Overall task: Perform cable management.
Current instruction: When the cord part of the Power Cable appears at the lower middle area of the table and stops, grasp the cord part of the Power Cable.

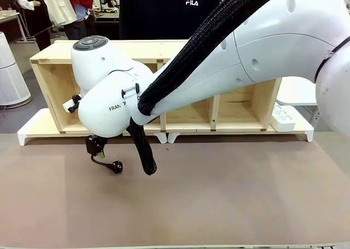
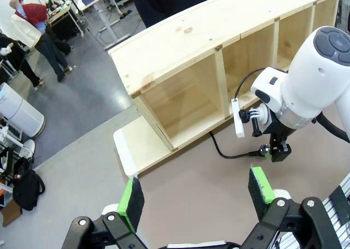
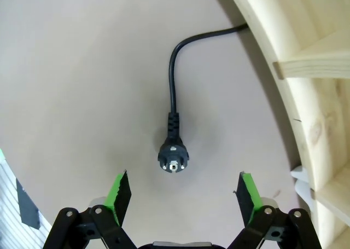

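The brown counter [image 3: 82, 68] carries the cable [image 3: 173, 90], running from the wooden shelf [image 3: 298, 68] at the back to its plug [image 3: 174, 159] left of centre. The right claw [image 3: 184, 178] hangs open just above the plug, likely to grasp it. The left claw [image 2: 195, 175] is open and empty.

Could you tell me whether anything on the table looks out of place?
Yes: the cable trails out from the wooden shelf and lies loose across the table, its plug unconnected, just ahead of the open right gripper.
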You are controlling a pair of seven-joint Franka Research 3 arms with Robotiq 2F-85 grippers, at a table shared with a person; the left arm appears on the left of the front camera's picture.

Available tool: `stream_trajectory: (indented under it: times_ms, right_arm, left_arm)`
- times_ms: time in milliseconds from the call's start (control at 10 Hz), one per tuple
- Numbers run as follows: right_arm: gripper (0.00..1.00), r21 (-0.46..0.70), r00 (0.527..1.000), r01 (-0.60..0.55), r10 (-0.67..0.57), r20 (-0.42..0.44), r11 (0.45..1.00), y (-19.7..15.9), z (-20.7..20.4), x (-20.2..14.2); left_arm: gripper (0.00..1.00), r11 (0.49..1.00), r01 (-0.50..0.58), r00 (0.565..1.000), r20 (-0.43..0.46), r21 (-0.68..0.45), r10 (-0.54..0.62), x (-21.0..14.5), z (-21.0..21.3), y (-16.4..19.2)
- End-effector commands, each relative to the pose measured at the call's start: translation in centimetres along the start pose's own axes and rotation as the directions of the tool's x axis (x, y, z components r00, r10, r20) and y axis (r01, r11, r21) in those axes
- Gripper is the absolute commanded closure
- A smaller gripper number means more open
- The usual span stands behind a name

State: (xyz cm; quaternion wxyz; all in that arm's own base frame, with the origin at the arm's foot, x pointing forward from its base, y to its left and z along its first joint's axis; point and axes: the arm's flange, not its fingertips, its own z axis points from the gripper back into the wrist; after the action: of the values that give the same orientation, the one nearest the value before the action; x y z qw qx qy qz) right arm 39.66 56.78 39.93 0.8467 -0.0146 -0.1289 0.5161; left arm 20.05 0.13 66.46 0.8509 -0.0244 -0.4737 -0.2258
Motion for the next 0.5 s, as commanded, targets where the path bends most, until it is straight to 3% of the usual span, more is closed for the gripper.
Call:
stream_trajectory:
  times_ms: [0,400]
  right_arm:
    - [0.00,-0.037,1.000,-0.007,0.006,-0.008,0.999,1.4,-0.7,-0.1]
    - [0.00,-0.007,0.998,-0.034,0.034,-0.052,0.999,2.4,-2.8,0.7]
  left_arm:
    - [0.00,1.000,-0.014,1.000,0.011,-0.003,0.014,0.2,-0.1,-0.1]
    - [0.00,1.000,-0.014,1.000,0.011,-0.003,0.014,0.2,-0.1,-0.1]
